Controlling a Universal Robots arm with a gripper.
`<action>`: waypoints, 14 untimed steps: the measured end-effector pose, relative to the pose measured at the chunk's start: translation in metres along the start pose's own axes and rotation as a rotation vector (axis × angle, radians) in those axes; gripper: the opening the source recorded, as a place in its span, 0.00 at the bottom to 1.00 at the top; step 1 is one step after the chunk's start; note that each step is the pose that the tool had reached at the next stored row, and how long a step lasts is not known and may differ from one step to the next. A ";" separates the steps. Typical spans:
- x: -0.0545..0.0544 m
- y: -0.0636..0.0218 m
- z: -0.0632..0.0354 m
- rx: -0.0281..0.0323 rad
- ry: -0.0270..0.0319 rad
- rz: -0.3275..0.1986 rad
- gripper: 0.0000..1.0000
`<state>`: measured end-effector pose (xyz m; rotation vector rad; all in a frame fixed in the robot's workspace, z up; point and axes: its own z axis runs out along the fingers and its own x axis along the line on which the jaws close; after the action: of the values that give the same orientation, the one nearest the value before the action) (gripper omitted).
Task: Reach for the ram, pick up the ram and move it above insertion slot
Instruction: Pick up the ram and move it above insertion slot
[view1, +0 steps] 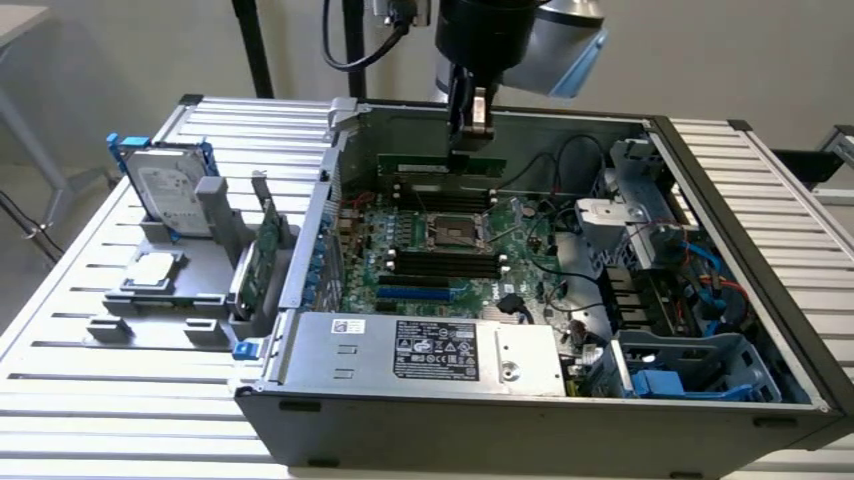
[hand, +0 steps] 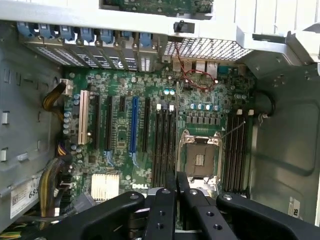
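In the exterior view the ram (view1: 442, 166), a long thin green stick, hangs level inside the open computer case (view1: 534, 425), just above the far memory slots (view1: 434, 197) of the motherboard. My gripper (view1: 470, 146) comes straight down from above and is shut on the ram's top edge near its right end. In the wrist view the dark fingers (hand: 161, 210) are pressed together over the board. Black memory slots (hand: 165, 145) lie on one side of the CPU socket (hand: 200, 159), and a further set of slots (hand: 237, 150) lies on the other.
A silver hard drive (view1: 171, 185) stands in a grey holder at the exterior view's left, with an upright green card (view1: 271, 245) beside the case wall. Inside the case are the power supply (view1: 427, 350), cables, and a drive cage (view1: 641, 215) at the right.
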<state>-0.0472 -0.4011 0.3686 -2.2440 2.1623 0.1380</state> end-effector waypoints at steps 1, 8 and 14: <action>-0.001 -0.0018 0.0003 0.0000 0.0002 0.001 0.13; -0.004 -0.0096 0.0027 0.0023 -0.0012 0.028 0.13; -0.005 -0.0104 0.0033 0.0040 -0.0017 0.043 0.13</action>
<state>-0.0372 -0.3954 0.3653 -2.1957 2.2084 0.1362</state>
